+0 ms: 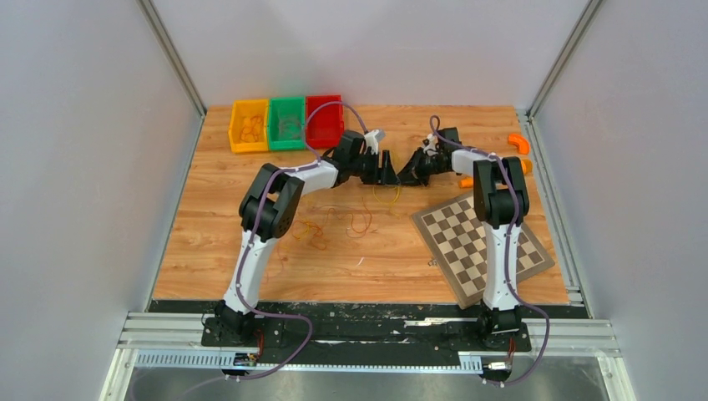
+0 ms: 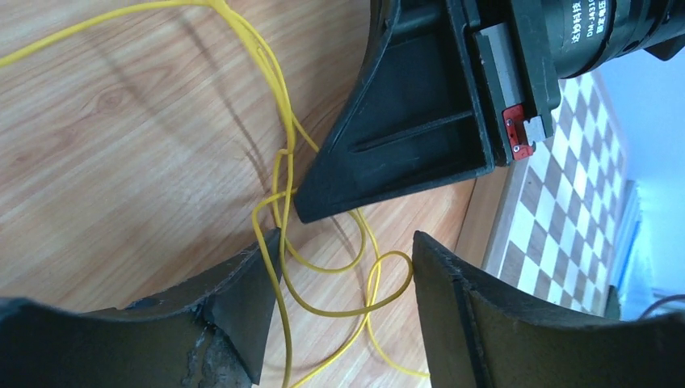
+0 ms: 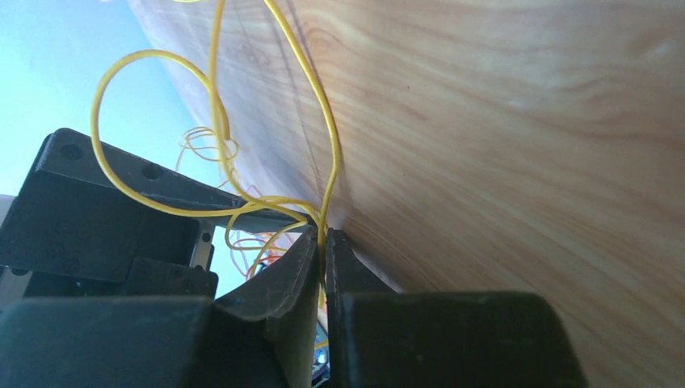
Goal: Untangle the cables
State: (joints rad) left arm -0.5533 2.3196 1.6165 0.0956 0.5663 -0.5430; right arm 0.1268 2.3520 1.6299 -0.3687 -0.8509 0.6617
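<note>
We are looking down on a wooden table (image 1: 209, 251) where two robot arms are reaching toward each other near the middle, their black grippers almost meeting tip to tip.

The right gripper (image 3: 325, 236) is pinching the yellow cable (image 2: 283, 158). In the right wrist view its two fingers are pressing together, with only a thin slit between them, and the strand is running straight into that slit. Above the pinch the cable is rising in a wide loop and several smaller curls against the wood.

The left gripper (image 2: 346, 235) is standing with its jaws apart. In the left wrist view its fingers (image 2: 234, 315) are framing a gap. Loops of the yellow cable are lying on the table inside that gap. One strand is running along the tip of the finger on the left of that view, but neither finger is gripping it. The wedge-shaped tip of the right gripper is pointing down just above these loops.

Loose orange and red cables (image 1: 316, 236) are lying in small curls on the table nearer the arm bases, apart from both grippers.

At the far left edge a yellow bin (image 1: 250, 126), a green bin (image 1: 286, 124) and a red bin (image 1: 324, 121) are sitting side by side. A checkerboard (image 1: 467, 238) is lying at an angle under the right arm, and an orange curved piece (image 1: 519, 143) is resting near the far right corner.
</note>
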